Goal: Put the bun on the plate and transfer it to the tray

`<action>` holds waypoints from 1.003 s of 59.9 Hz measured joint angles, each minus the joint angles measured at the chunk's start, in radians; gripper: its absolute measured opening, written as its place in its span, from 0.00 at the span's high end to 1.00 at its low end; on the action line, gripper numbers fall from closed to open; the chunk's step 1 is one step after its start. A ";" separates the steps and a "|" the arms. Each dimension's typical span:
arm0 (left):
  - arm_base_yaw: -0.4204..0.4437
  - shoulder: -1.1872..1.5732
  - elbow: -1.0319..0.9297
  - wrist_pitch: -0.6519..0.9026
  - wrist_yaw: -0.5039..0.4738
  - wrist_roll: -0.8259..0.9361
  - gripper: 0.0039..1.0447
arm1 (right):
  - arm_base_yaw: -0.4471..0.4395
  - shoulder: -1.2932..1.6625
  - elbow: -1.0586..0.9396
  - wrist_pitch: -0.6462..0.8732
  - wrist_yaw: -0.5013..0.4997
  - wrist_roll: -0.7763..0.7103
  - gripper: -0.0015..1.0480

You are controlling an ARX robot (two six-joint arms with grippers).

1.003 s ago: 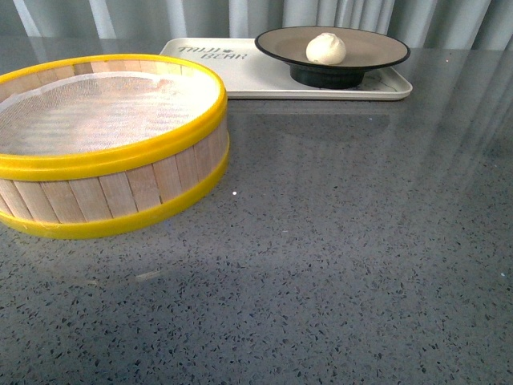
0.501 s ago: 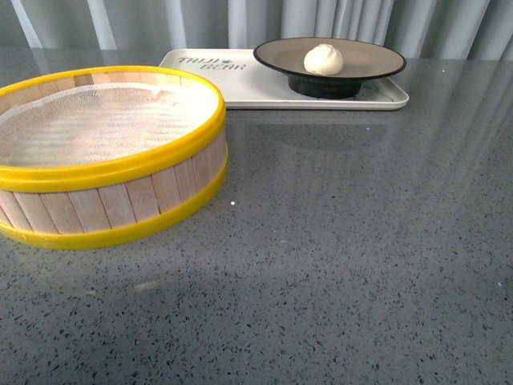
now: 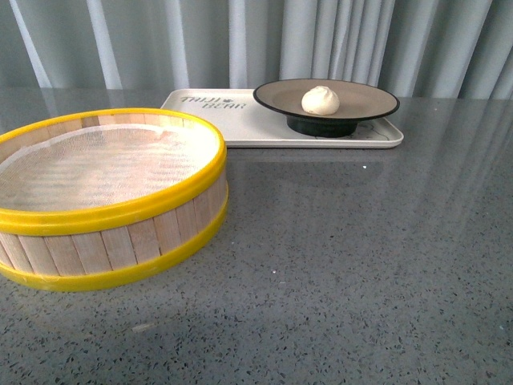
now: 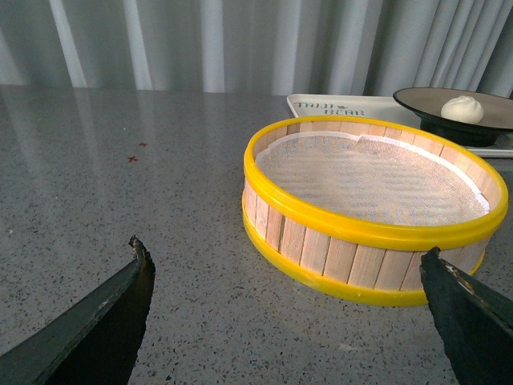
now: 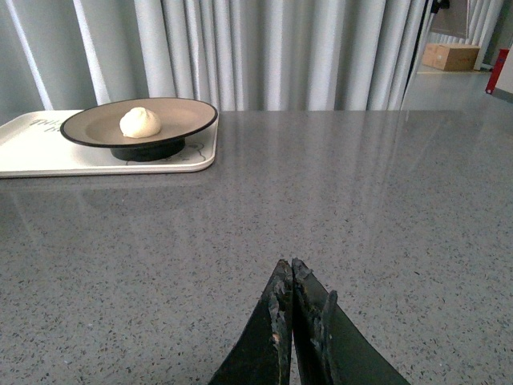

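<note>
- On the plate, near its centre, sits the bun; the plate stands on the tray's end away from the lettering.
- Beside the tray, well apart from the plate, stands the empty steamer basket.
- Left pincer: tips spread wide, empty, facing the basket.
- Right pincer: tips pressed together, empty, low over the worktop; judged the nearer to the plate, though no move seems left.
</note>
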 joint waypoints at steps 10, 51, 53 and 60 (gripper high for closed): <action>0.000 0.000 0.000 0.000 0.000 0.000 0.06 | 0.118 -0.062 -0.021 -0.041 0.116 -0.001 0.98; 0.000 0.000 0.000 0.000 0.000 0.000 0.06 | 0.129 -0.360 -0.065 -0.301 0.124 -0.001 0.98; 0.000 0.000 0.000 0.000 0.000 0.000 0.06 | 0.129 -0.373 -0.065 -0.301 0.124 -0.001 0.98; 0.000 0.000 0.000 0.000 0.000 0.000 0.06 | 0.129 -0.377 -0.065 -0.306 0.124 -0.001 0.98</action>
